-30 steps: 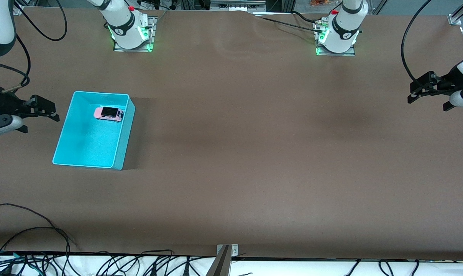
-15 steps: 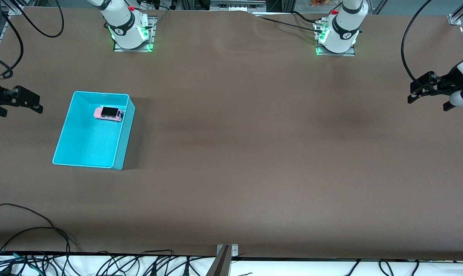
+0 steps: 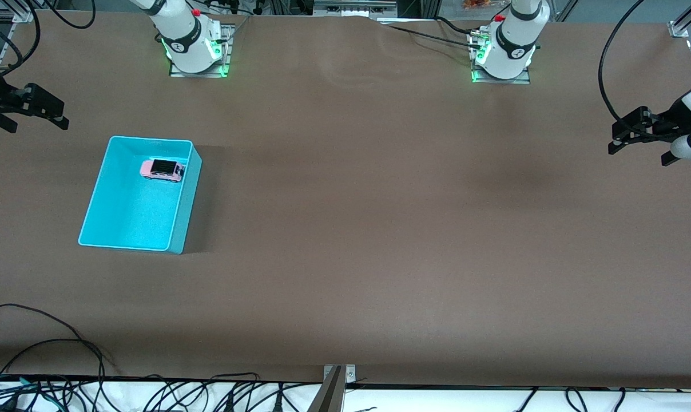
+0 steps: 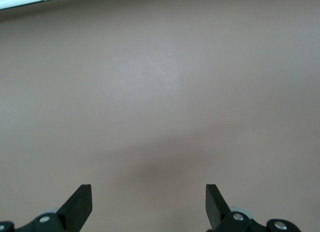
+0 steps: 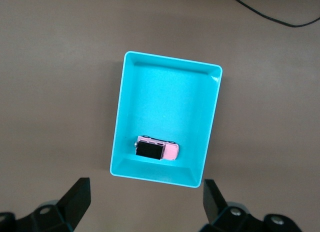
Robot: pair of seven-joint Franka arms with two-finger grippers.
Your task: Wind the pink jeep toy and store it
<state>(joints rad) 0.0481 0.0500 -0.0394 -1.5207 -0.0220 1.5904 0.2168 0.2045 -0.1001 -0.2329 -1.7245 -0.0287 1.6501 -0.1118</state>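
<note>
The pink jeep toy (image 3: 162, 169), with its black roof up, stands on its wheels inside the turquoise bin (image 3: 187, 213), close to the bin wall that is farther from the front camera. In the right wrist view the jeep (image 5: 157, 149) and the bin (image 5: 120, 117) lie below my right gripper (image 5: 146, 197). My right gripper (image 3: 39, 125) hangs open and empty high over the bin. My left gripper (image 3: 637, 154) waits open and empty over the left arm's end. Its wrist view shows only bare table past the left gripper (image 4: 148, 202).
Brown table cloth covers the whole surface. The two arm bases (image 3: 197, 48) (image 3: 503, 54) stand along the edge farthest from the front camera. Loose black cables (image 3: 48, 343) lie at the edge nearest that camera.
My right gripper has moved a little higher over the bin, toward the bases' side. The jeep, the bin and the left arm have not moved.
</note>
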